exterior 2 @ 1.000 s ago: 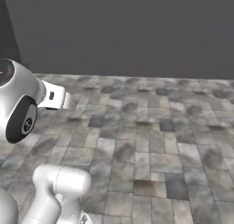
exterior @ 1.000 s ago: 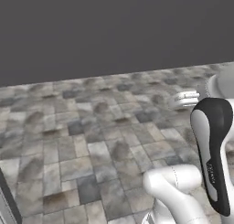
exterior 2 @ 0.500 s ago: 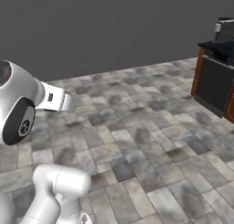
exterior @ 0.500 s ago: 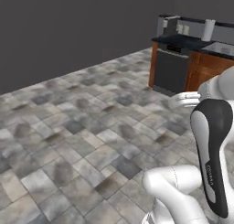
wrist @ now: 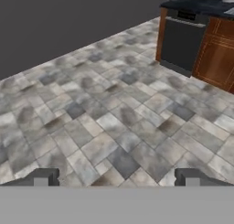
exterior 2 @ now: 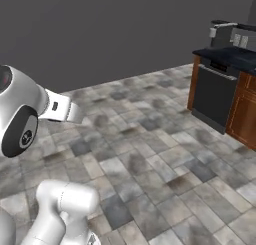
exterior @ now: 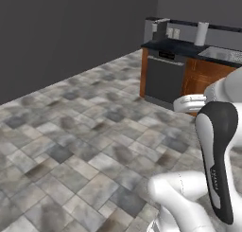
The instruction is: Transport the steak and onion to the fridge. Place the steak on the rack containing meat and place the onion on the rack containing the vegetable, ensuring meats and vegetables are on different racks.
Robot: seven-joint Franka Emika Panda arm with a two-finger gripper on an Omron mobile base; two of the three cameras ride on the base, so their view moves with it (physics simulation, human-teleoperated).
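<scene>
Grey stone-tiled floor (exterior: 85,146) everywhere, patchy light and dark squares running off toward 12 o'clock in both base views and spread wide under the hand camera. Dark plain wall (exterior 2: 110,34) behind it, from 9 round to 12 o'clock. Over at 2 o'clock in the left base view, a run of kitchen units: dark countertop (exterior: 189,49) on top, brown wooden cabinets (exterior: 198,79) beneath, pale canister (exterior: 202,33) standing on the top. Same run at 3 o'clock in the right base view and at 1 o'clock in the hand view. Set into its near end, a dark-fronted dishwasher (exterior: 163,79), door flush and closed. White arm folded up at 4 o'clock in the left base view, 8 o'clock in the right. Down to the gripper (wrist: 116,178) in the hand view: two dark fingertips (wrist: 43,177) poking up at 6 o'clock, set far apart, nothing but bare tile in the gap, nothing gripped. No sighting of steak, onion or fridge from these angles.
</scene>
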